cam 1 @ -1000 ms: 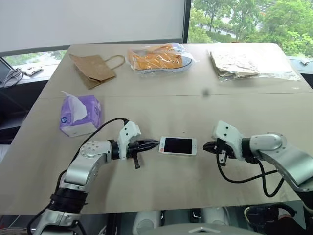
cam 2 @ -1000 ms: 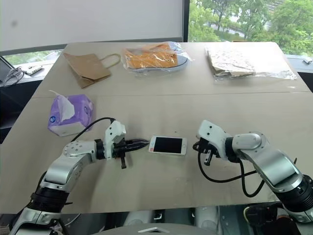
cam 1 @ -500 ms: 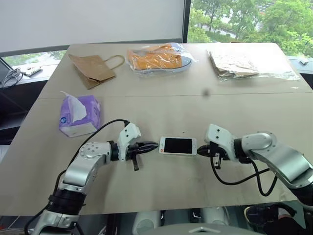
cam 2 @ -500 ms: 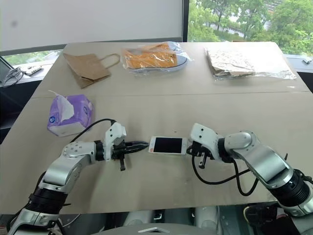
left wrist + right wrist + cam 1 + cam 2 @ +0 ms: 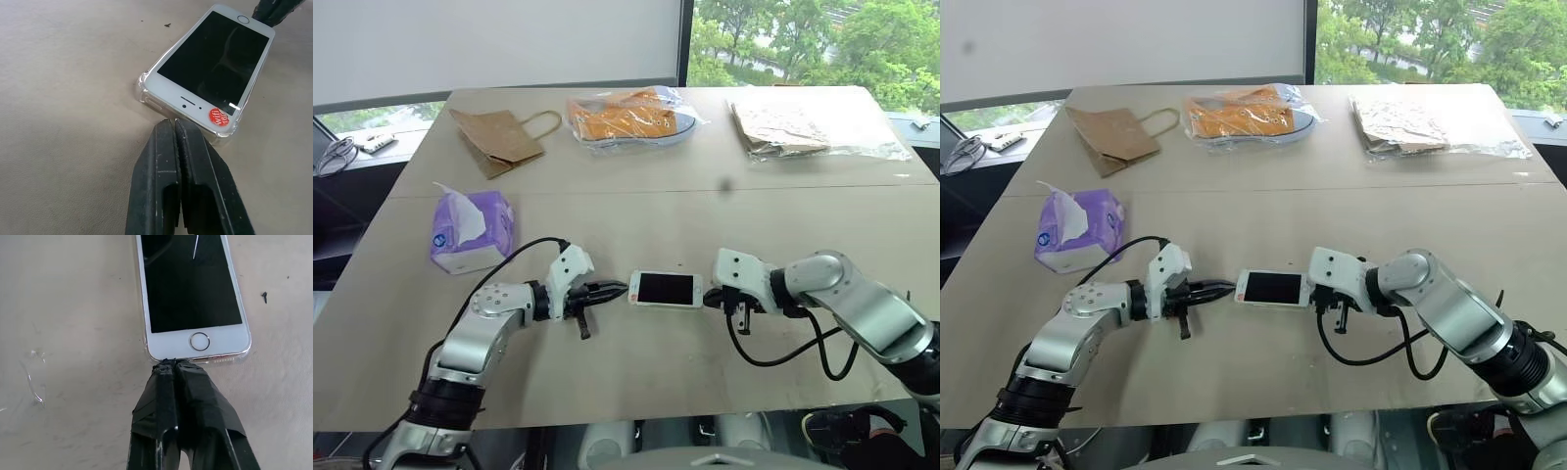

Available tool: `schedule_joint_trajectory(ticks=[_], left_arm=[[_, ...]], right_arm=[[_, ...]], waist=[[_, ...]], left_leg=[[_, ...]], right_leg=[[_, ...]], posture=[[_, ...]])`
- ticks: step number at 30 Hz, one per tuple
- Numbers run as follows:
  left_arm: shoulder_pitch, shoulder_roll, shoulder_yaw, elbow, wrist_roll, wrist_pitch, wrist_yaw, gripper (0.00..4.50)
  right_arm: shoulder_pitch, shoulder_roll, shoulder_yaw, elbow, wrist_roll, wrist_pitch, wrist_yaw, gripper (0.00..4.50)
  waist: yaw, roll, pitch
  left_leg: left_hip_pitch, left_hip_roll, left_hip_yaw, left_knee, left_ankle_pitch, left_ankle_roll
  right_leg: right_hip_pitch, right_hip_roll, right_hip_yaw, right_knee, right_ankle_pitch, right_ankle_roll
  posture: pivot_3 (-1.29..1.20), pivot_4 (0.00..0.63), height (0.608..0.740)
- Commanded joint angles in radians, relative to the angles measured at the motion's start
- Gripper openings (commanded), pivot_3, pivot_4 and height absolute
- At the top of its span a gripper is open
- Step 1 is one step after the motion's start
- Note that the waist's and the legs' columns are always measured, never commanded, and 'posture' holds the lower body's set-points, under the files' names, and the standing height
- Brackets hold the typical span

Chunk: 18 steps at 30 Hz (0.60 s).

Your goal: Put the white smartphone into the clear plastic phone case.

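1. Both pincers were seen pressed fully together with nothing gripped: the left gripper [image 5: 619,289] was set at the left short end of the white smartphone [image 5: 666,289], the right gripper [image 5: 709,300] at its right short end.
2. The white smartphone was found lying flat, screen up, in the lower centre of the left eye view, on the table [image 5: 636,211].
3. The clear plastic phone case [image 5: 143,87] was seen wrapped around the phone's edges, its corner rim visible in the left wrist view.
4. In the right wrist view, the closed fingertips [image 5: 172,366] were placed against the home-button end.
5. A purple tissue pack [image 5: 472,230] was seen at middle left.
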Motion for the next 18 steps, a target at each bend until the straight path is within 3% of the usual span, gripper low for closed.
schedule_joint_trajectory(ticks=[1, 10, 18], left_arm=[[0.003, -0.018, 0.016, -0.027, -0.039, -0.027, -0.018, 0.1], [-0.044, -0.037, 0.071, -0.031, -0.153, 0.012, -0.063, 0.1], [-0.074, -0.055, -0.04, 0.008, -0.07, -0.025, -0.078, 0.1]], right_arm=[[0.002, 0.006, -0.014, -0.021, 0.01, -0.045, 0.018, 0.0], [0.087, -0.04, -0.235, -0.066, 0.13, 0.014, 0.02, 0.0], [0.043, 0.051, -0.239, -0.023, 0.13, 0.014, -0.067, 0.0]], waist=[[0.0, 0.0, 0.0], [0.003, 0.0, 0.0], [0.001, 0.0, 0.0]], left_leg=[[0.0, 0.0, 0.0, 0.0, 0.0, 0.0], [-0.001, -0.001, 0.0, 0.002, 0.0, 0.0], [0.0, 0.0, 0.0, 0.002, 0.0, 0.0]], right_leg=[[0.0, 0.0, 0.0, 0.0, 0.0, 0.0], [0.0, -0.001, 0.0, 0.0, 0.002, 0.003], [0.002, 0.001, 0.0, 0.0, 0.002, 0.003]], posture=[[0.0, 0.15, 0.74], [0.0, 0.15, 0.74], [0.0, 0.15, 0.74]])
